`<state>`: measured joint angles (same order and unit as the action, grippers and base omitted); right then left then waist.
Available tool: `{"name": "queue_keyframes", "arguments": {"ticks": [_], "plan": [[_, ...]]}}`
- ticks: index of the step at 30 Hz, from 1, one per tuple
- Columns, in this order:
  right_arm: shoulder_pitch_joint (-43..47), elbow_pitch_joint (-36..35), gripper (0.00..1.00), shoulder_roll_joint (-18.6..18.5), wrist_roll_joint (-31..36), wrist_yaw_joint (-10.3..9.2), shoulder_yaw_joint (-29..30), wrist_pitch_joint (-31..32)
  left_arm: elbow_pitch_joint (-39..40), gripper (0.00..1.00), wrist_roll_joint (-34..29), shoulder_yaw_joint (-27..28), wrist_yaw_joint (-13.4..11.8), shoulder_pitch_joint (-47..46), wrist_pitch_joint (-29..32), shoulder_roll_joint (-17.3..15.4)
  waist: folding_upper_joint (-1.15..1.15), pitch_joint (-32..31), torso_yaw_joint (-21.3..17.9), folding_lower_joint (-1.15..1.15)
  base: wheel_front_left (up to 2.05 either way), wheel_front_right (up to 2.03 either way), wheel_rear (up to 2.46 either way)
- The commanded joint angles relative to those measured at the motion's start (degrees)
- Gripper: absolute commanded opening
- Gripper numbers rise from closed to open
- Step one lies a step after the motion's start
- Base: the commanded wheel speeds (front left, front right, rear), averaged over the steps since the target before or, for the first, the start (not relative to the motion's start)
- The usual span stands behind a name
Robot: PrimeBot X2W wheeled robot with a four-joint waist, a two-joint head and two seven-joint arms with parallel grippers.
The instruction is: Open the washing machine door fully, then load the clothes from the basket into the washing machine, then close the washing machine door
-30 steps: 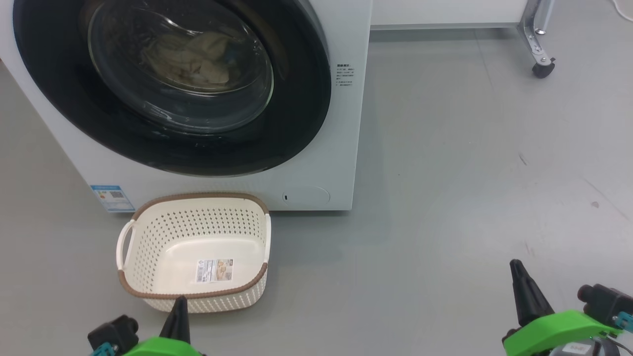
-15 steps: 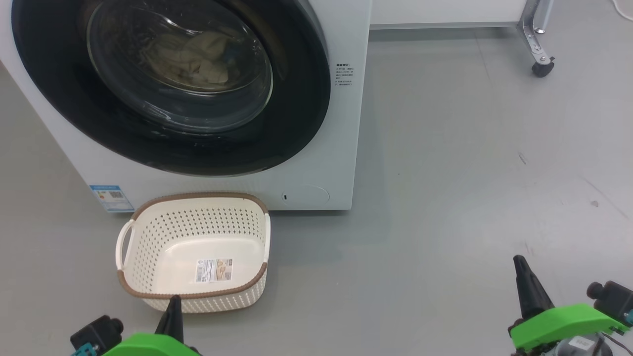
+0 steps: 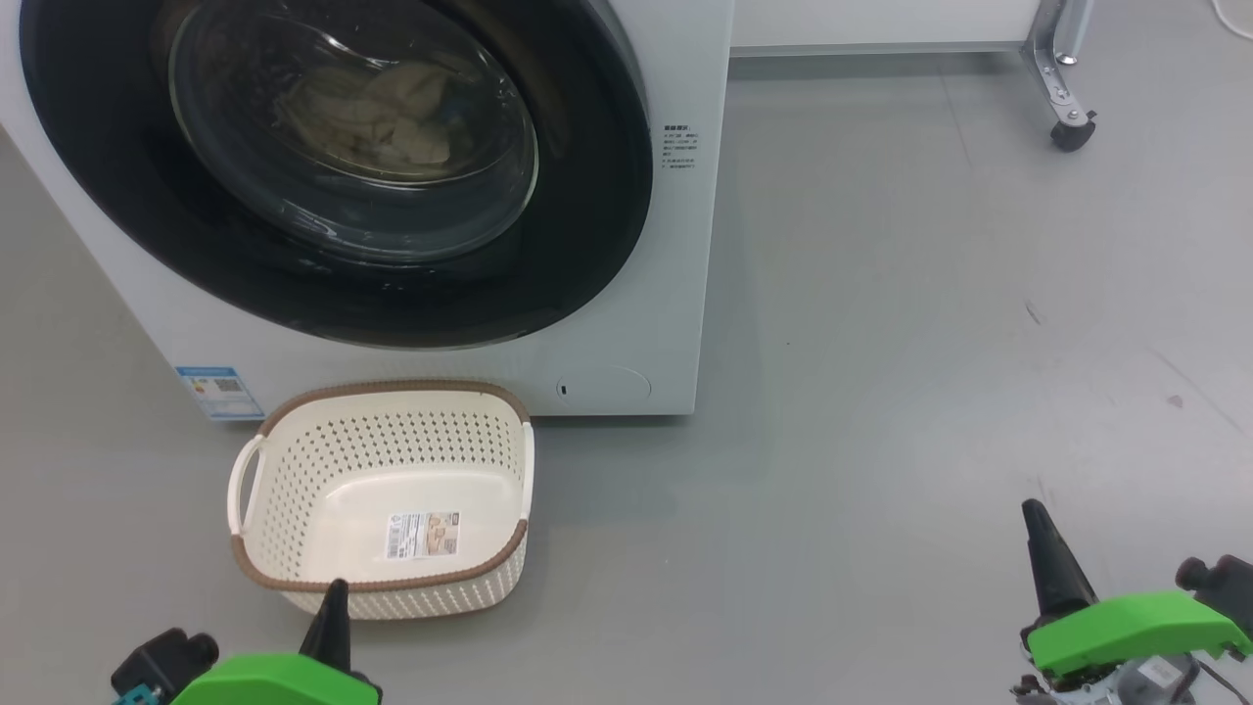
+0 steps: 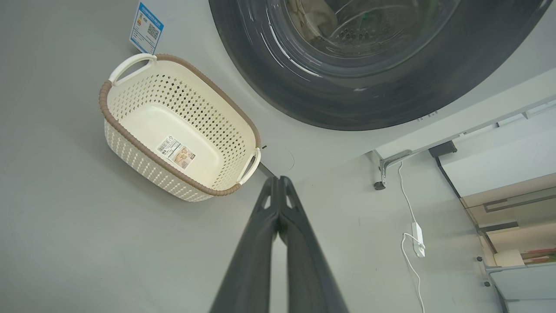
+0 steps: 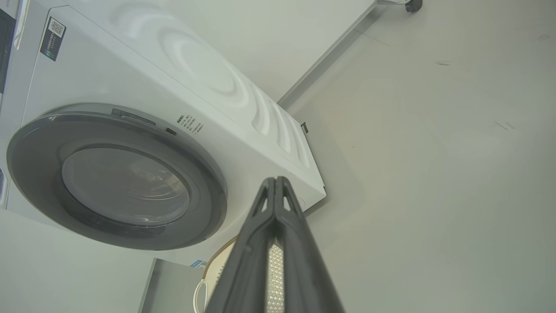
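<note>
Closure, empty: left claw (image 4: pixel 278 179), right claw (image 5: pixel 275 179)

The washing machine door (image 3: pixel 338 147) has a glossy black rim and clear glass in the centre. The body of the washing machine (image 3: pixel 675 294) is smooth and white, perhaps painted metal. The basket (image 3: pixel 392 441) is cream perforated plastic with a brown woven-look rim. The clothes (image 3: pixel 382 117) look like soft cloth. The floor (image 3: pixel 881 343) is grey, smooth and matt.

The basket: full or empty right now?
Empty. The basket shows its bare base and label sticker in the head and left wrist views; the clothes lie behind the glass of the washing machine door.
</note>
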<state>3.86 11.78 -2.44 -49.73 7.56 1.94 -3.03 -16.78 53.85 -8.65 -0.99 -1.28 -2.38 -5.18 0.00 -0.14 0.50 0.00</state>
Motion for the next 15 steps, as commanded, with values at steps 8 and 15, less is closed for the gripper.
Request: {"name": "queue_keyframes", "arguments": {"ticks": [8,15], "plan": [[-3.92,-1.1,0.0,-1.52,-6.19,-0.04,0.16,0.95,2.05,0.0,5.24,3.36,1.36,-3.4,1.18,-0.01,0.0,0.04,-0.06,0.0,0.0,0.0,0.0],[-4.64,-0.71,0.0,-1.58,-10.85,-0.05,0.44,1.79,2.13,0.0,9.29,4.8,2.23,-3.58,2.11,0.26,0.0,0.07,-0.11,0.0,0.0,0.0,0.0]]}}
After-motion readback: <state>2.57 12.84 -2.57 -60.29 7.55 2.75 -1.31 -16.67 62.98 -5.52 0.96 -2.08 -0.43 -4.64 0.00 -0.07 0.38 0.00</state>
